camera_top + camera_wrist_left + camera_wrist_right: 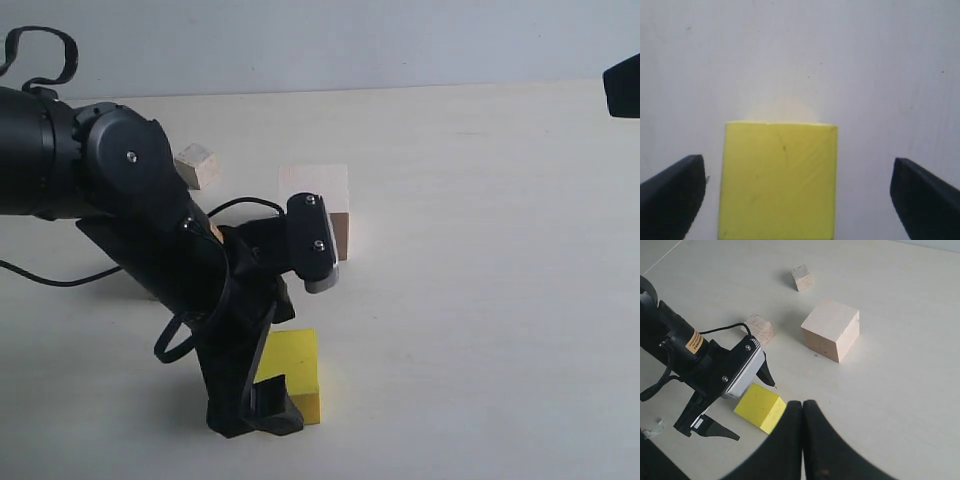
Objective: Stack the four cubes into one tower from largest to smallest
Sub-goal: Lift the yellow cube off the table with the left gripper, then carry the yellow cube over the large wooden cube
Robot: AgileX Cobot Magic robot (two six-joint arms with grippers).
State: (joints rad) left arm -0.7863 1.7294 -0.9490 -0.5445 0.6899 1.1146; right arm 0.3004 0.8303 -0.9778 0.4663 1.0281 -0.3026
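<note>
Left fingers (675,195) spread wide either side of the near yellow cube (779,180), gripping nothing: lined up, apparently, to carry it onto the big pale cube (318,195) farther back. Right fingers (785,445) pressed together, empty.

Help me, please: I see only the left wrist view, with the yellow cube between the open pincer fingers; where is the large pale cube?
Observer: The large pale cube sits on the table, beyond the yellow cube in the exterior view, apart from it.
Operator: Is anything stacked on it?
Observer: No; the tiny cube and the grained cube each lie separately on the table.
Operator: And the right pincer?
Observer: The right pincer is shut and empty, at the exterior view's right edge.
</note>
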